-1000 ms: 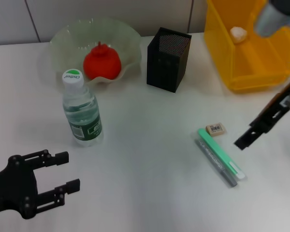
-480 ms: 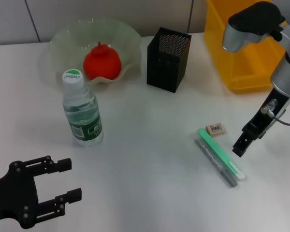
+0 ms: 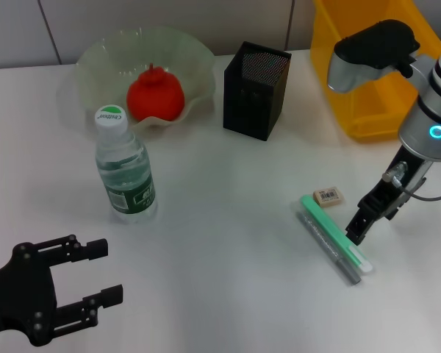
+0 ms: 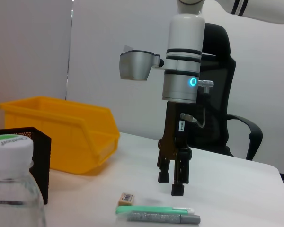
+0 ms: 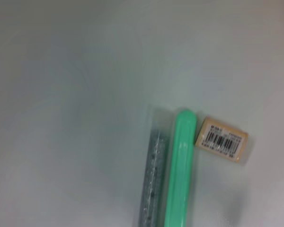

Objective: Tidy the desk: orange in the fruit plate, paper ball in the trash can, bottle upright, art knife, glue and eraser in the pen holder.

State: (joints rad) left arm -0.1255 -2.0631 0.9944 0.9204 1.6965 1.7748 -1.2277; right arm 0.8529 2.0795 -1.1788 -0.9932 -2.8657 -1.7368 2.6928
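Having moved straight down, my right gripper (image 3: 355, 229), jaws widely parted, hangs just above the green art knife (image 3: 336, 234); I should straddle its width before closing.

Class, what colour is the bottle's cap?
White with a green top, on the bottle; the head view shows it best.

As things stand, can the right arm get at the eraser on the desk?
Probably yes. The right gripper hangs just above the desk, fingers down and wide apart, beside the eraser. The eraser lies flat with nothing on top; only the green stick lies close, at its end, which could crowd a finger.
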